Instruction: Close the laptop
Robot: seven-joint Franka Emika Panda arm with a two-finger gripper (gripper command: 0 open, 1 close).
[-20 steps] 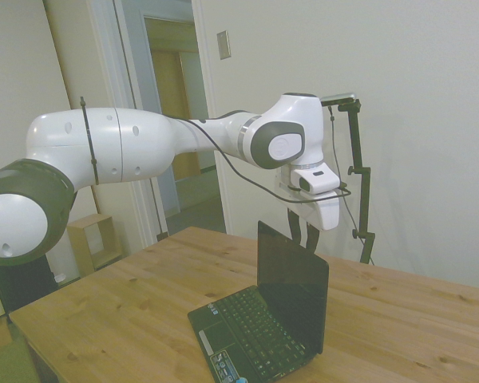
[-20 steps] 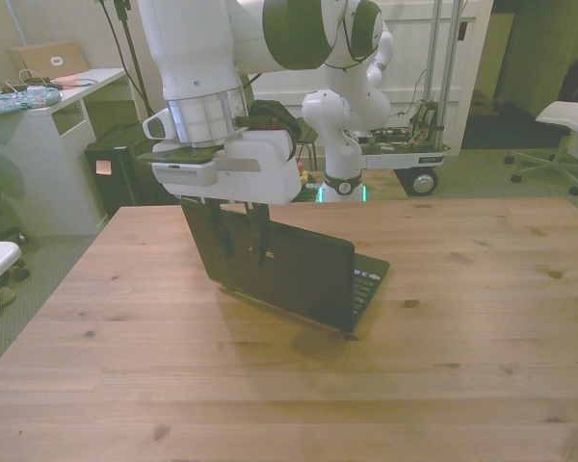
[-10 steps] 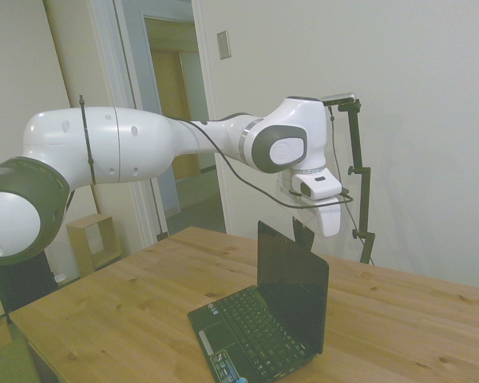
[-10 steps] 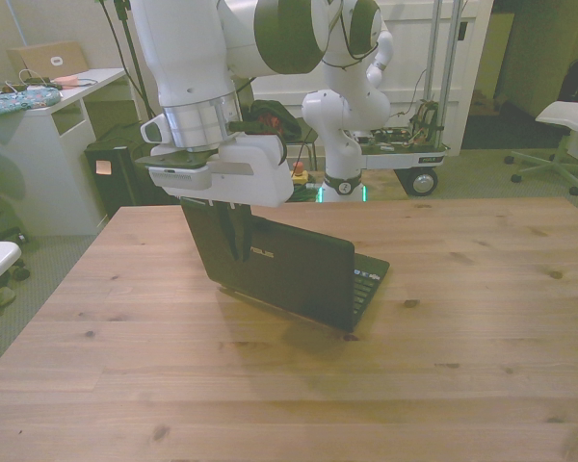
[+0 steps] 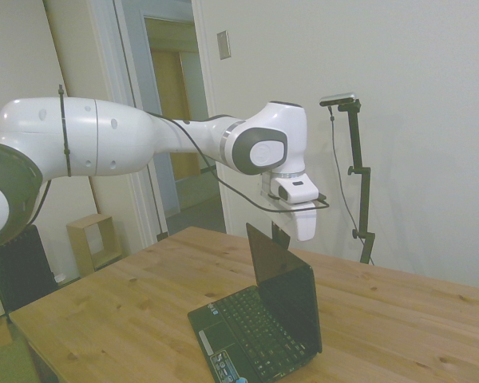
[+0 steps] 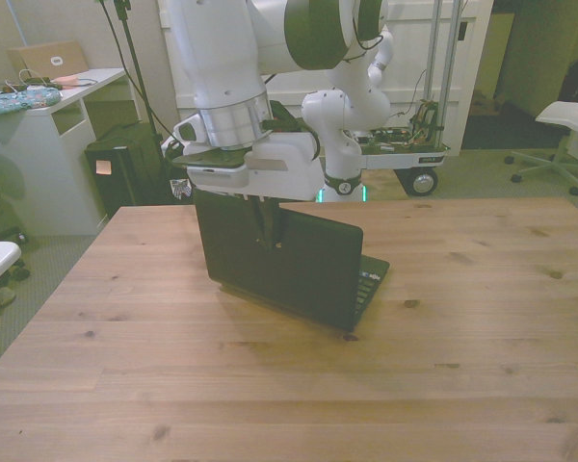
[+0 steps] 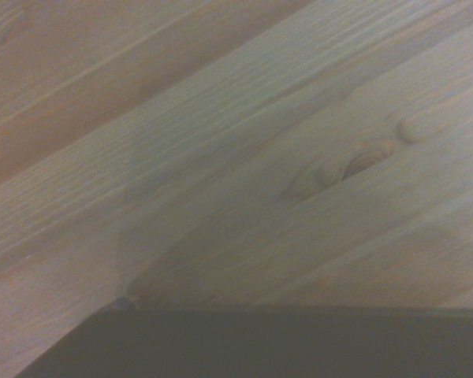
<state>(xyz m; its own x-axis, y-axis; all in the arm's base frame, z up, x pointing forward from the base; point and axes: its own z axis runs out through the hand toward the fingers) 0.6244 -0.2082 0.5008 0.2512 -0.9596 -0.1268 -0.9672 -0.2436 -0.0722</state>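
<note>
The wooden surface [image 6: 482, 318] carries the open laptop [image 5: 267, 323], its lid [image 6: 279, 265] directly against the gripper [image 6: 268, 229]. The fingers [image 6: 267, 223] appear pressed together, though partly hidden. Risk: pushing 1 corner high may slide or tip the laptop instead of folding it.

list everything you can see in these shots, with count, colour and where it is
laptop: one, black, open on the table, its lid leaning toward the keyboard
table: one, light brown wood, under the laptop
desk: one, white, off the table at the front view's left
office chair: one, white, at the front view's right edge
wheeled cart: one, grey, behind the table
small shelf: one, pale wood, on the floor by the doorway in the side view
arm: one, white, reaching over the table
gripper: one, dark fingers behind the lid's top edge
</note>
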